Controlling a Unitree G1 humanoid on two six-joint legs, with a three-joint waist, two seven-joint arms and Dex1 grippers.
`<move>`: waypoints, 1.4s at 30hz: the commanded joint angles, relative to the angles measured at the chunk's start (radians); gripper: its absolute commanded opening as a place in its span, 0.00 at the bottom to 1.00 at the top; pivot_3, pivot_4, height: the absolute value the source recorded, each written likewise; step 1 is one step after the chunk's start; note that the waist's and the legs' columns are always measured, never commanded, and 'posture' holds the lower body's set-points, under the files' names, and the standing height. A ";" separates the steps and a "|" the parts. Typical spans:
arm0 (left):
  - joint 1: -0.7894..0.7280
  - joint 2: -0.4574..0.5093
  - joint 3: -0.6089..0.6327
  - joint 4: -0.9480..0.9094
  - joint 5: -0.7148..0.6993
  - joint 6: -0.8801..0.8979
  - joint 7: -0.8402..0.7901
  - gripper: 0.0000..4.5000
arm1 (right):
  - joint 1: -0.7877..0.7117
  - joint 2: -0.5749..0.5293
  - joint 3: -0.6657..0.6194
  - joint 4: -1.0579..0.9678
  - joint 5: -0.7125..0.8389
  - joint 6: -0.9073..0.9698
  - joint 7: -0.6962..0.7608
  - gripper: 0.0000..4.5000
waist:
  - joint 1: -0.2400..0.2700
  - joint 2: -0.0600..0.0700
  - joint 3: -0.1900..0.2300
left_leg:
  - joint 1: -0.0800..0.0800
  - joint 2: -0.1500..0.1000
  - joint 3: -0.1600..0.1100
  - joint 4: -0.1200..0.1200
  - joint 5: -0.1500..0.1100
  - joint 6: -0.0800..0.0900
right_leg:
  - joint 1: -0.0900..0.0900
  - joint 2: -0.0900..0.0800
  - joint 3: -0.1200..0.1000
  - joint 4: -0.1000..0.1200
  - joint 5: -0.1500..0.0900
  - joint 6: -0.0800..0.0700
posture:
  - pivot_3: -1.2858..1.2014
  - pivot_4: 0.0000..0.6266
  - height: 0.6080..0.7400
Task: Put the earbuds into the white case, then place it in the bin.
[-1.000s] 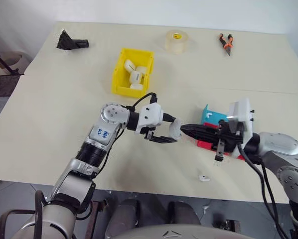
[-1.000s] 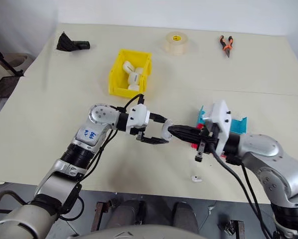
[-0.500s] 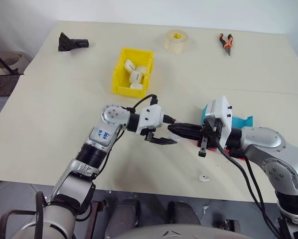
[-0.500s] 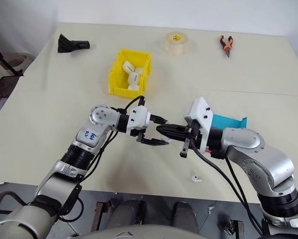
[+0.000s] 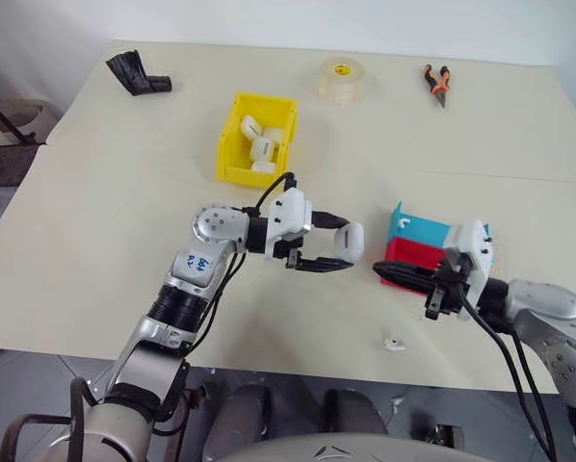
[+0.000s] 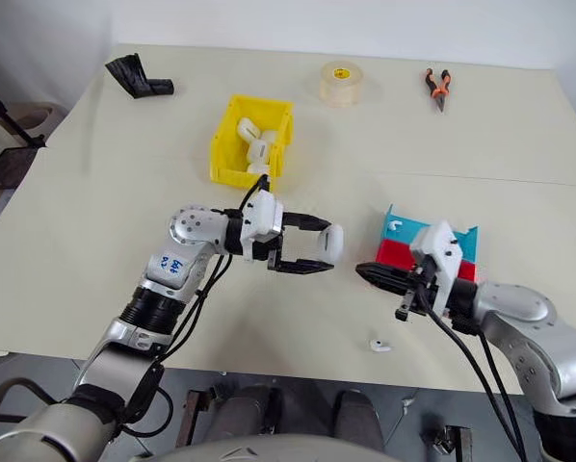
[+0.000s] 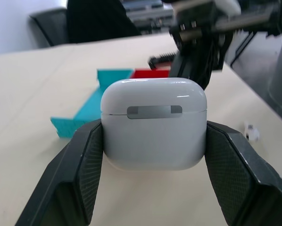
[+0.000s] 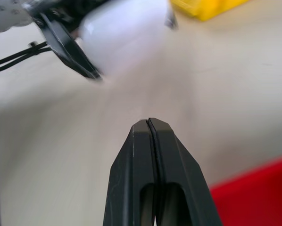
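Note:
The white case point(image 7: 153, 122), lid closed, is clamped between the two fingers of my left gripper point(image 5: 344, 244), held level above the table's middle. My right gripper point(image 5: 380, 270) is shut with nothing in it and sits to the right of the case, a short gap away, its tips pointing at it. In the right wrist view the closed fingertips point(image 8: 148, 123) face the blurred case point(image 8: 127, 33). One of the earbuds point(image 5: 395, 344) lies on the table near the front edge, below the right gripper. The yellow bin point(image 5: 228, 144) stands further back, holding several white cases.
A blue tray point(image 5: 428, 229) and a red tray point(image 5: 410, 254) sit just behind the right gripper. A small white piece point(image 5: 404, 219) rests on the blue tray. Along the far edge are a tape roll point(image 5: 341, 79), orange pliers point(image 5: 437, 83) and a black object point(image 5: 139, 77).
My right gripper has drawn back from the case, moving right and down toward the trays. The left gripper has kept hold of the case in about the same spot.

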 commanded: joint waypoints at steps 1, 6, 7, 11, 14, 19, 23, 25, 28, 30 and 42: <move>0.029 0.013 0.045 -0.067 -0.040 0.020 0.033 0.62 | 0.071 0.030 -0.136 -0.022 0.016 -0.094 0.012 0.08 | 0.000 0.000 0.000 | 0.000 0.000 0.000 0.000 0.000 0.000 | 0.000 0.000 0.000 0.000 0.000 0.000 | 0.52 0.24 1.00; 0.069 0.031 0.142 -0.097 -0.053 0.080 0.171 0.62 | 0.176 0.074 -0.260 -0.074 0.029 -0.171 -0.001 0.44 | 0.000 0.000 0.000 | 0.001 0.000 0.000 0.000 0.000 0.000 | 0.000 0.000 0.000 0.000 0.000 0.000 | 0.52 0.24 1.00; 0.074 0.029 0.160 -0.100 -0.045 0.086 0.214 0.62 | 0.174 0.091 -0.273 -0.081 0.012 -0.205 -0.017 0.52 | 0.000 0.000 0.000 | 0.001 0.000 0.000 0.000 0.000 0.000 | 0.000 0.000 0.001 0.000 0.000 0.000 | 0.52 0.24 1.00; 0.071 0.034 0.234 -0.087 -0.025 0.111 0.368 0.62 | 0.194 0.120 -0.296 -0.100 -0.047 -0.288 -0.040 0.82 | 0.000 0.000 0.000 | 0.002 0.000 0.000 0.000 0.000 0.000 | 0.001 0.000 0.001 0.000 0.000 0.000 | 0.52 0.24 1.00; 0.050 0.033 0.269 -0.061 -0.009 0.115 0.468 0.62 | 0.210 0.126 -0.298 -0.106 -0.061 -0.311 -0.054 1.00 | 0.001 0.000 0.000 | 0.002 0.000 0.000 0.000 0.000 0.000 | 0.001 0.000 0.001 0.000 0.000 0.000 | 0.52 0.24 1.00; -0.166 0.018 0.314 0.258 0.067 0.029 0.667 0.62 | 0.204 0.130 -0.303 -0.122 -0.056 -0.313 -0.105 1.00 | 0.012 0.000 0.000 | 0.001 -0.001 0.000 0.001 0.000 0.000 | 0.001 0.000 0.001 0.000 0.000 0.001 | 0.52 0.24 1.00; -0.350 0.013 0.305 0.587 0.125 -0.086 0.719 0.62 | 0.196 0.125 -0.289 -0.139 -0.049 -0.299 -0.128 1.00 | 0.016 0.000 0.000 | 0.001 -0.002 0.001 -0.001 0.000 0.000 | 0.000 0.000 0.001 0.001 0.001 0.002 | 0.52 0.24 1.00; -0.424 0.008 0.314 0.726 0.129 -0.117 0.719 0.62 | 0.192 0.124 -0.283 -0.155 -0.046 -0.291 -0.140 1.00 | 0.016 -0.001 0.000 | 0.001 -0.002 0.001 -0.001 0.000 0.000 | -0.001 0.000 0.000 0.001 0.001 0.002 | 0.52 0.24 1.00; -0.489 0.005 0.311 0.850 0.141 -0.136 0.698 0.62 | 0.180 0.126 -0.277 -0.175 -0.041 -0.284 -0.161 1.00 | 0.015 -0.001 0.001 | 0.001 -0.001 0.002 -0.002 0.000 0.000 | -0.002 0.000 0.000 0.001 0.001 0.002 | 0.52 0.24 1.00; -0.511 0.003 0.317 0.883 0.139 -0.172 0.686 0.78 | 0.177 0.125 -0.274 -0.184 -0.038 -0.279 -0.172 1.00 | 0.012 -0.002 0.001 | 0.001 -0.001 0.002 -0.002 0.000 0.000 | -0.002 0.000 0.000 0.001 0.001 0.002 | 0.52 0.24 1.00; -0.319 0.073 0.280 0.575 0.064 -0.176 0.267 0.99 | 0.164 0.096 -0.266 -0.153 -0.034 -0.282 -0.145 1.00 | -0.009 -0.003 0.002 | 0.001 0.000 0.003 -0.002 0.000 0.000 | -0.003 0.000 -0.001 0.003 0.001 0.002 | 0.52 0.24 1.00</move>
